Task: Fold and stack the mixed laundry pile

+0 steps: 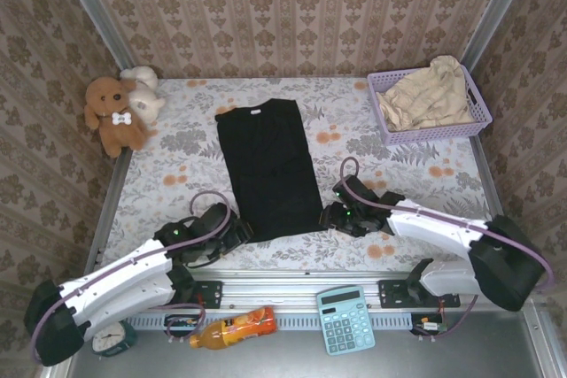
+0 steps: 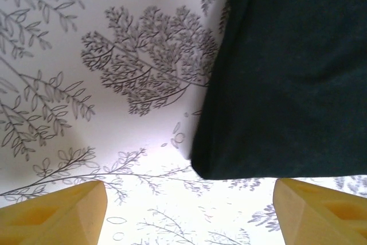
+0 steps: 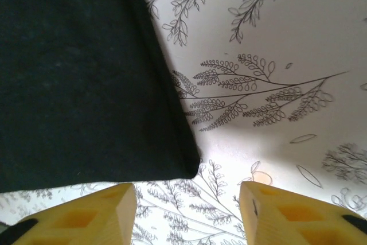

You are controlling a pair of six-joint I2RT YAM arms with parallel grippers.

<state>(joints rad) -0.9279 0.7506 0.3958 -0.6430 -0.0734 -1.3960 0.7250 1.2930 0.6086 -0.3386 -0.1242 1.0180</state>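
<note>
The large black garment (image 1: 268,165) lies flat in a long folded strip at the middle of the table, collar at the far end. My left gripper (image 1: 237,235) hovers just off its near left corner, open. In the left wrist view the black cloth (image 2: 287,73) ends ahead of the left gripper (image 2: 189,213), and only tablecloth lies between the yellow fingers (image 2: 57,213). My right gripper (image 1: 330,216) sits by the near right corner, also open. In the right wrist view the black corner (image 3: 74,78) lies just ahead of the right gripper (image 3: 188,213). The pale beige garment (image 1: 431,93) is crumpled in the basket.
The lavender mesh basket (image 1: 478,121) stands at the far right. Brown and cream plush toys (image 1: 115,112) sit at the far left. On the near ledge lie a calculator (image 1: 345,319), an orange bottle (image 1: 232,328) and a small clock (image 1: 115,338). Patterned walls close in three sides.
</note>
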